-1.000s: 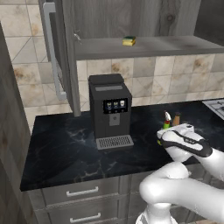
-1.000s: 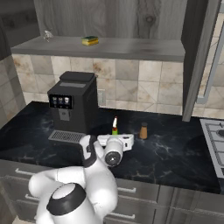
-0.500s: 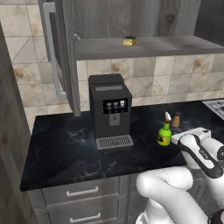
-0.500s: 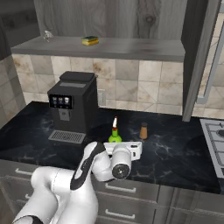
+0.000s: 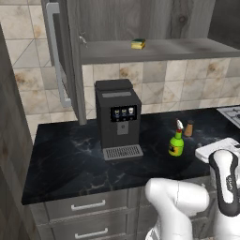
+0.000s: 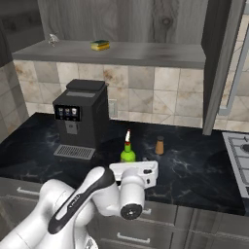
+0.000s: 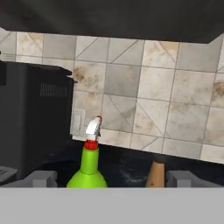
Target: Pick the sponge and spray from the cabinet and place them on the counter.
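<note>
The green spray [image 5: 176, 143] stands upright on the black counter [image 5: 70, 154], right of the coffee machine. My gripper [image 7: 111, 179] is open, its fingertips [image 7: 41, 178] set wide apart and holding nothing. It sits back from the spray [image 7: 89, 166], near the counter's front edge, facing the tiled wall. In the right base view the white hand [image 6: 133, 171] is just in front of the spray [image 6: 128, 151]. The yellow-green sponge [image 5: 137, 44] lies on the shelf of the open cabinet [image 5: 164, 47], also seen as the sponge [image 6: 100, 45] in the right base view.
A black coffee machine [image 5: 118, 117] stands on the counter under the shelf. A small orange-brown shaker [image 6: 159, 145] sits just right of the spray. A stove [image 6: 240, 151] begins at the counter's right end. The cabinet doors [image 5: 58, 51] hang open on both sides.
My hand has drawn back from the spray toward the counter's front edge. The spray stays standing on the counter, now uncovered. The sponge has not moved.
</note>
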{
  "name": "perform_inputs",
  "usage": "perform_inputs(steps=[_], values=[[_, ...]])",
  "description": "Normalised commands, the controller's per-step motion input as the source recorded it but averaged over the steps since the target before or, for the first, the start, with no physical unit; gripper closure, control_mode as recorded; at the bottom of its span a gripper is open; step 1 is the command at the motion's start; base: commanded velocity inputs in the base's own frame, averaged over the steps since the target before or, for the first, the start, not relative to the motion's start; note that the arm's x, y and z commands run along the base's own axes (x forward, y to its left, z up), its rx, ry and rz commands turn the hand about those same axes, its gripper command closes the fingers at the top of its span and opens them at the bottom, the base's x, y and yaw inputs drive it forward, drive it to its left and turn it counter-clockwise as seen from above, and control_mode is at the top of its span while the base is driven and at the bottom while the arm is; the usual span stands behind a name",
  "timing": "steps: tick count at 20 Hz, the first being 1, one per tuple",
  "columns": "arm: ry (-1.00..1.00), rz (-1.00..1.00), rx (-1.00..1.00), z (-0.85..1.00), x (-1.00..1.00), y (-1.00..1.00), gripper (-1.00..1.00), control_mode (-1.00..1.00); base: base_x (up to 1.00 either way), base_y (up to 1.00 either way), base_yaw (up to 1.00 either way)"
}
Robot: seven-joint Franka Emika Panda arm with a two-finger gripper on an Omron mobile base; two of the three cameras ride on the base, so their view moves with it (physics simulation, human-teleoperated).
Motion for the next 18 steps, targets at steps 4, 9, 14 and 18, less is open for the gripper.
perform_inputs(steps=[4, 9, 14, 18], values=[[-0.14, 0.00, 0.00, 0.90, -0.37, 0.08, -1.00, -1.00, 0.00, 0.00, 0.00], [-0.03, 0.01, 0.00, 0.88, -0.29, 0.04, -1.00, -1.00, 0.00, 0.00, 0.00], [0.23, 0.04, 0.09, 0.74, -0.35, -0.05, -1.00, -1.00, 0.00, 0.00, 0.00], [0.34, 0.08, 0.07, 0.57, -0.33, -0.07, -1.00, -1.00, 0.00, 0.00, 0.00]])
